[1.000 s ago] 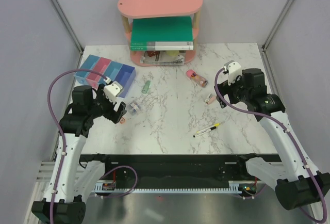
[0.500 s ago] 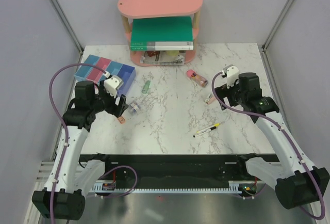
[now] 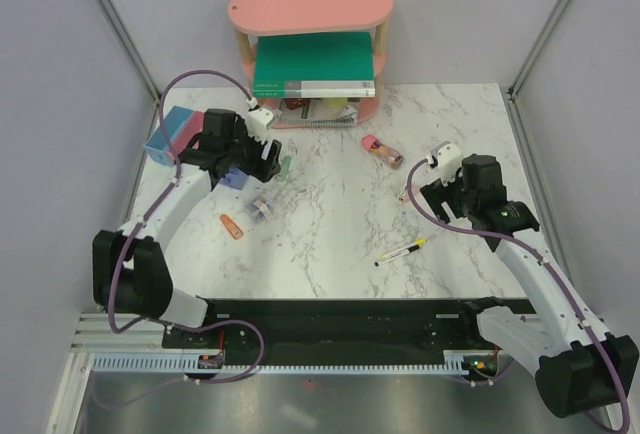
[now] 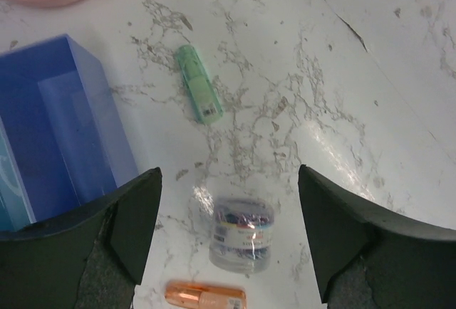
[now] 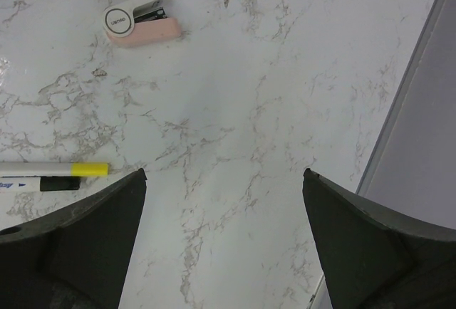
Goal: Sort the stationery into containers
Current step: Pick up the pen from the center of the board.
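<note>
Seen from the top, my left gripper hangs open and empty over the right end of the containers. In the left wrist view a blue bin lies left of the gripper. The clear roll and the orange piece lie low between the fingers, the green piece farther off. My right gripper is open beside the pale pink piece, above bare marble. The pale pink piece and the pen lie to its left. The pink-red piece and the pen rest on the table.
A pink oval shelf stands at the back and holds a large green book and notebooks beneath. Metal frame posts and grey walls close in both sides. The table's right edge runs close to my right gripper.
My left arm swung from the near left up to the bins' right end, its jaws narrowing slightly. The orange piece stays on the table. The right arm drifted slightly nearer.
</note>
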